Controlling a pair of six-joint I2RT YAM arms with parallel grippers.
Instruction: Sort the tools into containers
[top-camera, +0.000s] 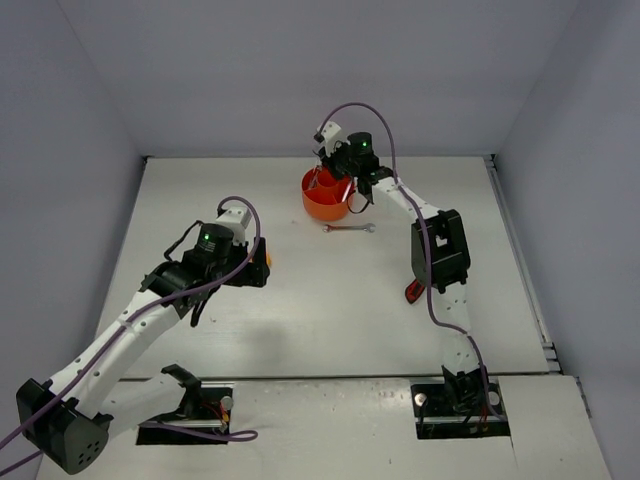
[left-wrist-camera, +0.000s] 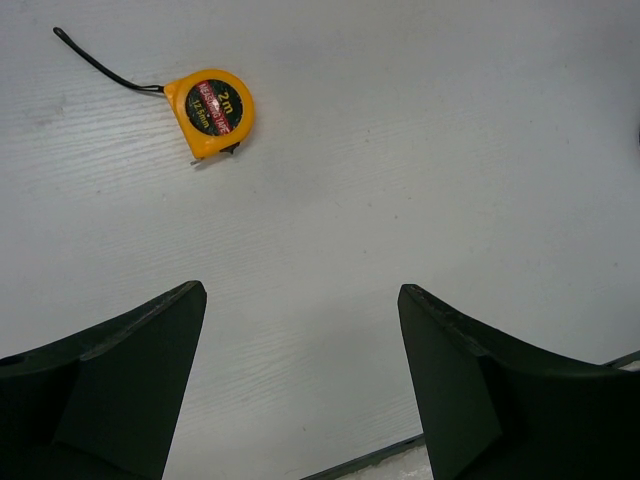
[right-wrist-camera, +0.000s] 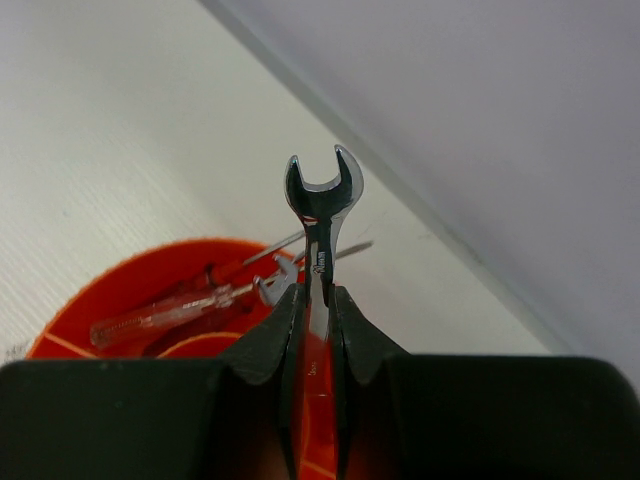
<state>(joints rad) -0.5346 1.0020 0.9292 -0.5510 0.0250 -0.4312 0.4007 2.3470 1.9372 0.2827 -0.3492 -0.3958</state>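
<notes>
My right gripper (top-camera: 343, 185) hangs over the round orange tub (top-camera: 325, 196) at the back middle of the table. It is shut (right-wrist-camera: 318, 300) on a silver wrench (right-wrist-camera: 322, 200), open end pointing away. The tub (right-wrist-camera: 120, 300) holds screwdrivers (right-wrist-camera: 170, 310) and another wrench (right-wrist-camera: 275, 283). A second silver wrench (top-camera: 349, 229) lies on the table just in front of the tub. The yellow-black tape measure (left-wrist-camera: 212, 110) lies on the table ahead of my left gripper (left-wrist-camera: 300, 310), which is open and empty. The tape measure peeks out orange beside the left gripper (top-camera: 268, 258). The red-black utility knife (top-camera: 413, 291) lies partly under the right arm.
White walls close in the table at the back and both sides. The tape measure's black strap (left-wrist-camera: 105, 68) trails to its left. The table's front edge (left-wrist-camera: 380, 455) shows below the left fingers.
</notes>
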